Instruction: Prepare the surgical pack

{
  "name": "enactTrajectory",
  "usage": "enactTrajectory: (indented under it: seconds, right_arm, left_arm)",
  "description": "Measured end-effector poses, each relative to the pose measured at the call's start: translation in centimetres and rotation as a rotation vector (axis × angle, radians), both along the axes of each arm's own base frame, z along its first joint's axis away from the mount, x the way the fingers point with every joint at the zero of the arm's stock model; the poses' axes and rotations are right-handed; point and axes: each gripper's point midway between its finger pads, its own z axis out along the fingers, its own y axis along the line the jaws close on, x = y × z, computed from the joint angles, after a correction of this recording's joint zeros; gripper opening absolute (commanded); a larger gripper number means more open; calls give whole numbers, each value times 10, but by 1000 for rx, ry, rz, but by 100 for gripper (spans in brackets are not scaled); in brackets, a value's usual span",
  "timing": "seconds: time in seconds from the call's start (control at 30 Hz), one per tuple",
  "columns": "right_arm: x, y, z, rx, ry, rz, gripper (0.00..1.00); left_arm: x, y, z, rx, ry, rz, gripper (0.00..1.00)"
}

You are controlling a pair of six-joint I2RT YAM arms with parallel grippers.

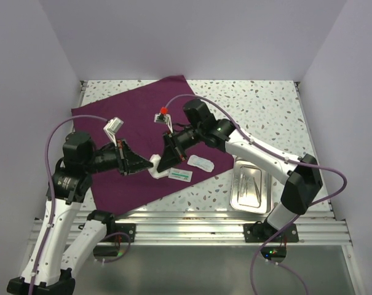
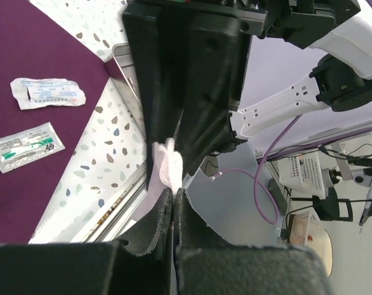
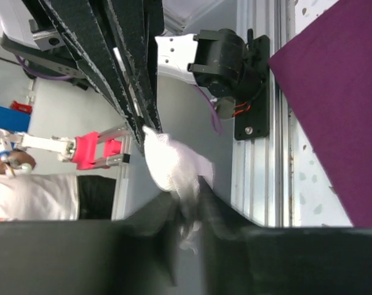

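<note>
The dark purple cloth [image 1: 136, 110] lies spread flat on the speckled table. My left gripper [image 1: 142, 166] and right gripper [image 1: 162, 163] meet tip to tip above its near right part, both shut on one white gauze pad [image 1: 155, 167]. In the left wrist view my gripper [image 2: 172, 193] pinches the gauze pad [image 2: 167, 166], with the right gripper's black fingers just beyond. In the right wrist view my gripper [image 3: 189, 196] is blurred and holds the gauze pad [image 3: 170, 160]. Two small packets [image 1: 201, 162] [image 1: 181, 175] lie on the cloth. The steel tray [image 1: 238, 200] holds thin metal instruments [image 1: 254, 184].
The tray stands on the table to the right of the cloth, near the front rail [image 1: 192, 224]. The packets also show in the left wrist view [image 2: 47, 92] [image 2: 26, 146]. White walls close in the left, back and right sides.
</note>
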Motion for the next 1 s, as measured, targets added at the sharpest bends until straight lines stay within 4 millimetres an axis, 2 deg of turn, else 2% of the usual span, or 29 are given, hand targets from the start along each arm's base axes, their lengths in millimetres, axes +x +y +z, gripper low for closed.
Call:
enactTrajectory:
  seconds: [0.03, 0.07, 0.13, 0.17, 0.23, 0.3, 0.37, 0.47, 0.57, 0.67, 0.7, 0.77, 0.87, 1.0]
  right_arm:
    - [0, 0, 0, -2, 2, -2, 0]
    - [0, 0, -1, -5, 5, -4, 0]
    - [2, -1, -4, -24, 12, -18, 0]
    - [5, -2, -7, -40, 10, -36, 0]
    - [13, -7, -18, -84, 18, -83, 0]
    - [25, -21, -35, -143, 43, -154, 0]
    - [44, -48, -58, -221, 80, -264, 0]
    - [74, -110, -97, -370, 156, -490, 0]
    - [96, -186, -131, -543, 223, -755, 0]
    - [100, -260, -158, -707, 294, -976, 0]
    - [92, -281, -169, -783, 320, -1024, 0]
    - [88, -312, -176, -847, 360, -1122, 0]
    - [79, -334, -185, -932, 391, -1173, 0]
    - [79, -339, -198, -958, 450, -1147, 0]
  left_arm:
    - [1, 0, -1, 2, 6, 1, 3]
    - [3, 0, -2, 3, 12, 2, 24]
    - [9, 0, -7, 19, 24, 14, 44]
    - [14, 1, -12, 31, 44, 30, 58]
    - [27, 5, -25, 74, 96, 88, 65]
    - [42, 11, -38, 120, 140, 155, 68]
    - [60, 18, -50, 173, 177, 231, 71]
    - [82, 30, -64, 244, 226, 339, 71]
    - [102, 39, -87, 313, 293, 410, 71]
    - [114, 45, -115, 376, 364, 447, 70]
    - [117, 47, -124, 396, 389, 455, 69]
    - [121, 49, -139, 426, 428, 463, 68]
    - [126, 50, -155, 451, 470, 462, 68]
    - [135, 45, -172, 457, 512, 439, 67]
